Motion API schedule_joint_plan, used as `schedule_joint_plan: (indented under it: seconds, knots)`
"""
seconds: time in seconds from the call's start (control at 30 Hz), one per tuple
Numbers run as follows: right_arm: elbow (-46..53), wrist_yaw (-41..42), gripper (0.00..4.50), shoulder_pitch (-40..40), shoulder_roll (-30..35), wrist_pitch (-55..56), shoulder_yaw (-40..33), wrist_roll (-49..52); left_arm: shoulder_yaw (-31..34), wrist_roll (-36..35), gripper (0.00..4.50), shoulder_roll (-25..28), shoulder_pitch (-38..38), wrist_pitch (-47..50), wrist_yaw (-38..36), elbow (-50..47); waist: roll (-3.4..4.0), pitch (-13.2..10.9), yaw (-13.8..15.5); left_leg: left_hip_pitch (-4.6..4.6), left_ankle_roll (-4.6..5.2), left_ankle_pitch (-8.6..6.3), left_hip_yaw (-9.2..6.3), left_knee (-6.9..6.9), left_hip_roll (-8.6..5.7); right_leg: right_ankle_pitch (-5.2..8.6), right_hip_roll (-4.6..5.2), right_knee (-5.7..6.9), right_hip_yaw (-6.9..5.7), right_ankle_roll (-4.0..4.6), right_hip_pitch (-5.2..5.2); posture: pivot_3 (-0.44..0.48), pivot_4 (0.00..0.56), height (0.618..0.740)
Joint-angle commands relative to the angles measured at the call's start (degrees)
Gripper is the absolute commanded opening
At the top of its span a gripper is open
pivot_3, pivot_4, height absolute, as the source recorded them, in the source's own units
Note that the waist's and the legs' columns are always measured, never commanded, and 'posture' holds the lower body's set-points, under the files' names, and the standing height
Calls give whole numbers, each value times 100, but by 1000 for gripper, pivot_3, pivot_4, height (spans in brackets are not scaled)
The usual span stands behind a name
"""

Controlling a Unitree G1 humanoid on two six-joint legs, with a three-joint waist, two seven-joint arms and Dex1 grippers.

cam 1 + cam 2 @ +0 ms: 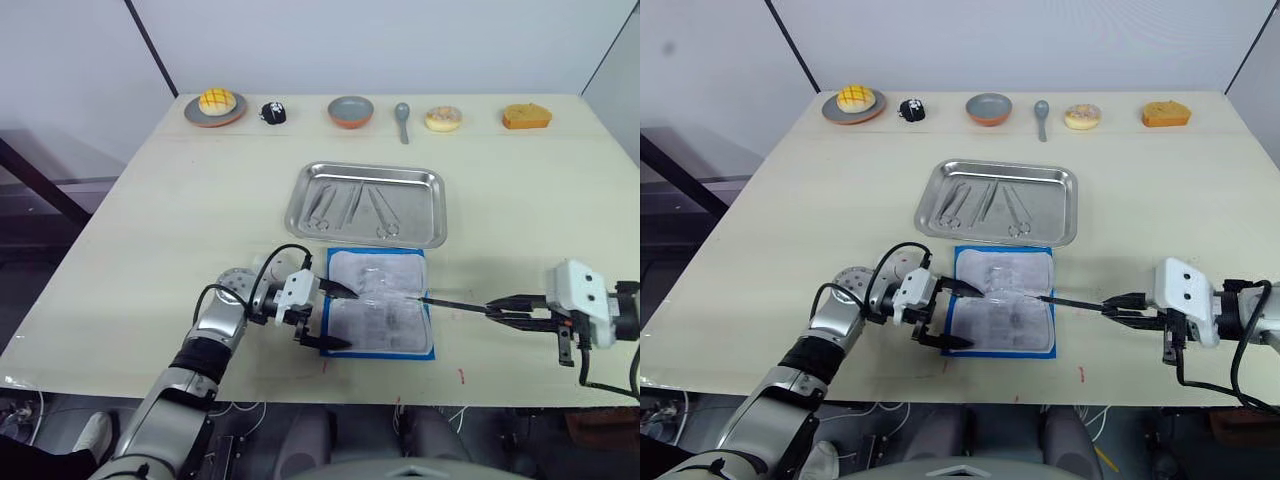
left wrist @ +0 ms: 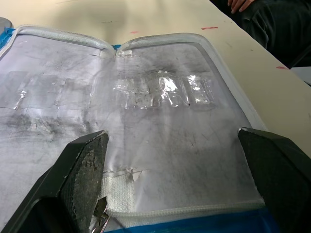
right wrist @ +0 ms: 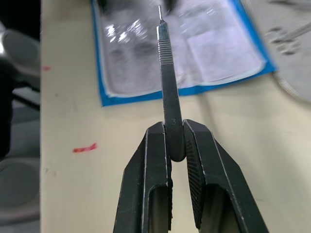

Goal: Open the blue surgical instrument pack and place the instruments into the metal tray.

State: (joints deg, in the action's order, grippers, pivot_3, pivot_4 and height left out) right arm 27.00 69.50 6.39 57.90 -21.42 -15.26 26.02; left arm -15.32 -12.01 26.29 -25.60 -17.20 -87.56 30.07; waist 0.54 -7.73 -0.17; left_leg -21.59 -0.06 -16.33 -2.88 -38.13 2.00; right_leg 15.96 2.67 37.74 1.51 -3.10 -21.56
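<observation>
The blue surgical instrument pack (image 1: pixel 380 300) lies unfolded flat on the table just in front of the metal tray (image 1: pixel 412 200), its whitish-grey lining facing up. Several silver instruments (image 1: pixel 352 208) rest inside the tray. My left gripper (image 1: pixel 345 318) is open at the pack's left edge, one finger on each side of that edge's middle; in the left wrist view its fingers (image 2: pixel 82 179) straddle the lining. My right gripper (image 1: pixel 505 310) is shut on a slim dark instrument (image 3: pixel 165 73) held level, its tip reaching over the pack's right edge.
Along the far table edge stand a plate with a yellow bun (image 1: pixel 215 105), a small black object (image 1: pixel 272 113), a grey-and-orange bowl (image 1: pixel 350 111), a spoon (image 1: pixel 402 118), a doughnut (image 1: pixel 443 118) and an orange cake (image 1: pixel 526 117). A person in dark clothes (image 2: pixel 272 24) sits beyond the table's edge.
</observation>
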Motion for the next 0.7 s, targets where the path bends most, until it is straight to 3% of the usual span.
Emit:
schedule_joint_plan:
  seconds: [0.03,0.17,0.37,0.53,0.7]
  knots:
    - [44,-399,11,-235,-238,-337,-336,424,-351,438,4500,-68,262,87,45,480,1,1,-1,1,0,0,0,0,0,0,0,0,0,0,0,0,150,732]
    - [164,-1321,11,-756,-729,-910,-33,555,-347,433,4500,-65,300,86,62,445,7,4,-7,1,0,0,0,-1,-2,0,1,1,2,0,0,0,150,732]
    - [140,-2992,11,-2140,-1644,-2262,764,425,-339,430,4500,-66,368,115,108,353,47,28,-30,1,0,0,0,-1,-3,0,1,3,3,0,-2,0,150,732]
    - [-556,-4032,11,-3322,-2436,-3118,1401,62,-309,428,4500,-75,398,141,167,330,58,34,-40,-3,0,0,-9,1,-10,0,1,1,7,1,-2,0,150,732]
    - [-1377,-4677,11,-3929,-2999,-3118,1963,-598,-281,436,4500,-87,454,127,238,292,66,39,-44,-5,0,0,-15,2,-15,0,1,3,10,1,-4,0,150,732]
